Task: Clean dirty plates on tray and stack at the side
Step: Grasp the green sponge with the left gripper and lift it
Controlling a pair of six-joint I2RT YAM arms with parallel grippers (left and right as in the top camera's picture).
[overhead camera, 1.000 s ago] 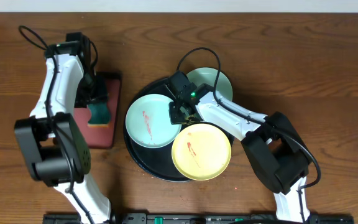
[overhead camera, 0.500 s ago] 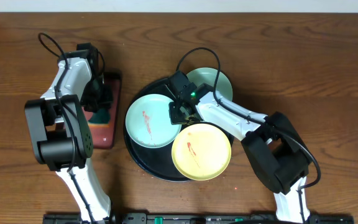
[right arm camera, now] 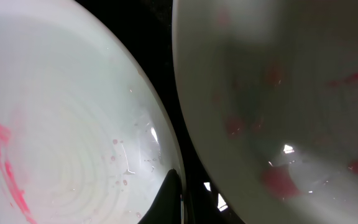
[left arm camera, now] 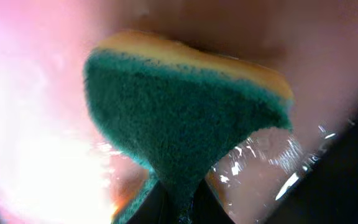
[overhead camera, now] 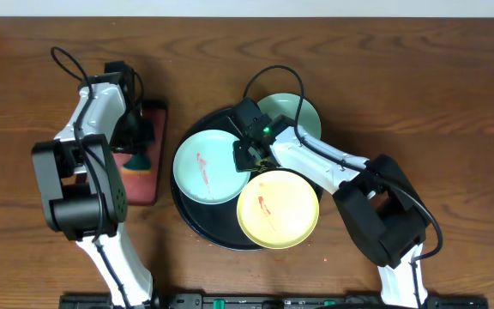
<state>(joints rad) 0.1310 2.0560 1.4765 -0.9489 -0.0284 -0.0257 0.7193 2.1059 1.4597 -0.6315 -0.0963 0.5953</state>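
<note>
The black tray [overhead camera: 197,225] holds three plates: a mint-green plate [overhead camera: 202,169] with a red smear at the left, another mint-green one [overhead camera: 298,113] at the back, and a yellow plate [overhead camera: 279,210] with a red smear in front. My right gripper [overhead camera: 247,157] [right arm camera: 178,185] is shut on the right rim of the left mint-green plate [right arm camera: 61,137]. A second, shaded plate [right arm camera: 278,93] with red spots lies across a strip of tray [right arm camera: 157,43]. My left gripper [overhead camera: 137,146] [left arm camera: 179,204] is shut on a green and yellow sponge [left arm camera: 179,118], pinching its middle.
A rectangular red tray [overhead camera: 144,187] [left arm camera: 334,56] lies left of the black tray, under the sponge. Brown wood tabletop [overhead camera: 436,103] surrounds both trays. The right arm's cable [overhead camera: 268,75] loops over the back of the black tray.
My left arm has swung in over the red tray, and its gripper has closed on the sponge. The right arm and the plates have not moved.
</note>
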